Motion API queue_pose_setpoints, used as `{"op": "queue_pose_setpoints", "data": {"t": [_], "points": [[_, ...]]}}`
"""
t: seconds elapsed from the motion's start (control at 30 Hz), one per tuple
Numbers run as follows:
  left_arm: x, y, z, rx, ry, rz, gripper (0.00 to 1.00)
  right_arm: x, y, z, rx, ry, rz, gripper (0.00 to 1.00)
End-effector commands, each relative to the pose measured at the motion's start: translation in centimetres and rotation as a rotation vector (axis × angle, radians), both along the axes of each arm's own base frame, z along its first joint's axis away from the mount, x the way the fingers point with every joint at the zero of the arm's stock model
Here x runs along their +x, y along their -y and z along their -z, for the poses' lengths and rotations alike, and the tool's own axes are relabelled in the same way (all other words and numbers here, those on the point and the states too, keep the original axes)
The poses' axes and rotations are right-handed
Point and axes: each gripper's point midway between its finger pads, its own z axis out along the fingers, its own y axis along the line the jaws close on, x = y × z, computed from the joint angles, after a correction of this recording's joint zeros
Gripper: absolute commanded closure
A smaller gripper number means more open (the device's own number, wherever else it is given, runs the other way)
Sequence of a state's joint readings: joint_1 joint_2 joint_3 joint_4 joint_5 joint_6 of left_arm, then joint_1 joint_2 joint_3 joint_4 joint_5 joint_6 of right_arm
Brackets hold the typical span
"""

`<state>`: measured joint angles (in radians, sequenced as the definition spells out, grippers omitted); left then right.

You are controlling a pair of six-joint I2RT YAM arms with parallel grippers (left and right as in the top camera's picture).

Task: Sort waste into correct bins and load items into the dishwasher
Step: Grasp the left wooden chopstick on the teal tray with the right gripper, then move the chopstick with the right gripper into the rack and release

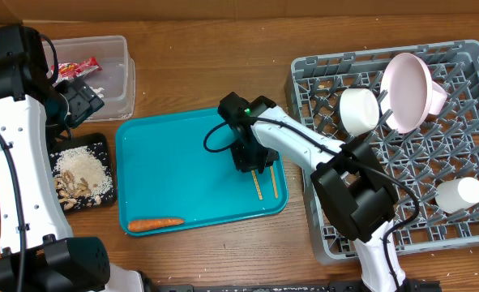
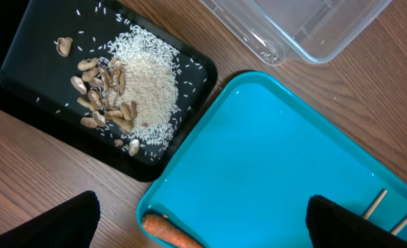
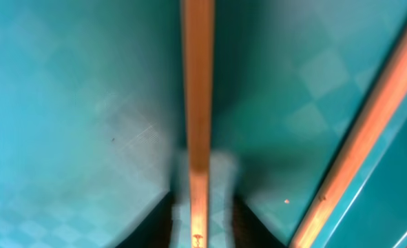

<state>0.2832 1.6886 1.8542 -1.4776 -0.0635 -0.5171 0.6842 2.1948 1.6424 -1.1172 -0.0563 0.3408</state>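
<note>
Straddles one chopstick (image 3: 197, 103) on the teal tray (image 1: 174, 170) with the right gripper (image 3: 197, 224), fingers narrowly parted. Holds nothing in the wide-open left gripper (image 2: 202, 224). Cannot read print on the red snack wrapper (image 1: 79, 66) in the clear tub (image 1: 119, 77).

The overhead camera looked straight down on the whole table (image 1: 223, 49), from the clear tub (image 1: 117, 73) to the dish rack (image 1: 401, 162). The left wrist camera faced down from mid height over the black tray (image 2: 31, 76) and the teal tray (image 2: 272, 158). The right wrist camera sat almost against that tray's floor, blurred, with the chopsticks (image 3: 197, 103) crossing its frame. All three views shared the teal tray and chopsticks.
</note>
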Motion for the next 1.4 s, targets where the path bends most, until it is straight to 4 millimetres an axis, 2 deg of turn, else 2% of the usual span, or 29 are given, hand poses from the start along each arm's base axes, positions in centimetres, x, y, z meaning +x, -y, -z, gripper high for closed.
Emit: {"op": "queue_pose_setpoints", "data": {"t": [0.0,0.03,0.17,0.23,0.27,0.33,0.47,0.6,0.73,0.8,1.07,1.37], "points": [[0.0,0.0,-0.9,0.007,0.025,0.015,0.03,-0.7,0.2,1.7,-0.019,-0.046,0.004,0.88],[0.0,0.0,-0.9,0.007,0.025,0.015,0.03,-1.0,0.2,1.5,-0.016,-0.058,0.005,0.96],[0.0,0.0,-0.9,0.007,0.026,0.015,0.03,-0.5,-0.2,-0.3,0.005,-0.035,0.004,0.96],[0.0,0.0,-0.9,0.008,0.027,0.015,0.02,0.6,-0.7,-2.7,0.041,0.019,0.008,0.96],[0.0,0.0,-0.9,0.008,0.028,0.015,0.03,1.6,-0.9,-5.2,0.074,0.068,0.017,0.96],[0.0,0.0,-0.9,0.008,0.027,0.015,0.02,2.6,-0.4,-8.0,0.092,0.128,0.033,0.96],[0.0,0.0,-0.9,0.008,0.026,0.015,0.03,4.4,3.1,-13.6,0.085,0.253,0.099,0.96],[0.0,0.0,-0.9,0.009,0.024,0.022,0.02,3.9,7.9,-16.5,0.054,0.253,0.141,0.96],[0.0,0.0,-0.9,0.010,0.024,0.022,0.03,2.5,12.6,-16.6,-0.043,0.173,0.170,0.96],[0.0,0.0,-0.9,0.010,0.024,0.022,0.03,1.9,14.1,-16.2,-0.098,0.146,0.185,0.96],[-0.1,0.0,-0.9,0.012,0.023,0.022,0.03,-0.9,15.3,-12.9,-0.165,0.025,0.182,0.96],[0.1,-0.1,-0.9,0.014,0.030,0.021,0.02,-2.6,16.1,-9.0,-0.182,-0.049,0.187,0.96]]}}
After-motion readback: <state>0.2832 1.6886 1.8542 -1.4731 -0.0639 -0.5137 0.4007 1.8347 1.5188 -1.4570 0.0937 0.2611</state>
